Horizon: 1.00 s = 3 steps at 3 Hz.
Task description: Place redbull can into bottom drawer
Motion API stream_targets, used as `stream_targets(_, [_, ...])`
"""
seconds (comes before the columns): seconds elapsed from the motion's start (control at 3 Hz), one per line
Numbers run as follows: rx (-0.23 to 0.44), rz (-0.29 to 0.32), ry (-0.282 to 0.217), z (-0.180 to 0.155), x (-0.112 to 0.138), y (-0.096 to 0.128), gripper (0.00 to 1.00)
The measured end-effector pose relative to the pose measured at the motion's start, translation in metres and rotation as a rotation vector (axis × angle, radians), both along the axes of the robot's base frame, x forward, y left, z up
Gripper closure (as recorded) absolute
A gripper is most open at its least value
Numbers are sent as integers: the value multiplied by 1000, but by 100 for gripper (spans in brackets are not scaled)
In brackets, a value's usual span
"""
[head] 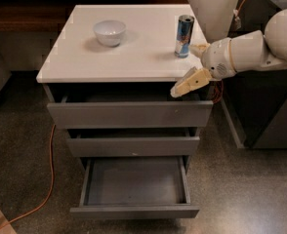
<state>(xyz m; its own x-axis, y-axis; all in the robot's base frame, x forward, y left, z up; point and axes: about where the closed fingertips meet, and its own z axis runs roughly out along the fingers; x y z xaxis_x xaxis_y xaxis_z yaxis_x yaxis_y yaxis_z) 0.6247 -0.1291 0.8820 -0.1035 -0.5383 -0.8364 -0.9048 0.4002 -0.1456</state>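
Arm extends horizontally from the right. Claw (185, 68), fingers spread, sits at the counter's (85, 57) front-right corner, beside the upright redbull can (184, 29). Bottom drawer (133, 211) stands open.

The gripper (185, 71) covers the front right corner of the worktop (109, 62), and its arm (260, 48) is cut off right of the worktop. Beneath the worktop, the insides of the top drawer (129, 113) and middle drawer (133, 145) are mostly hidden. Lettering on the can (184, 29) is unreadable.
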Motion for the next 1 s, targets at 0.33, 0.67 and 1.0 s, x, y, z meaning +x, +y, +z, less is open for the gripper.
stream_targets(0.33, [60,-66,-19,9,21,-7,0])
stream_targets(0.67, [130,-127,-23,12,51,-20,0])
stream_targets(1.0, [181,-177,-36,16,80,-33,0])
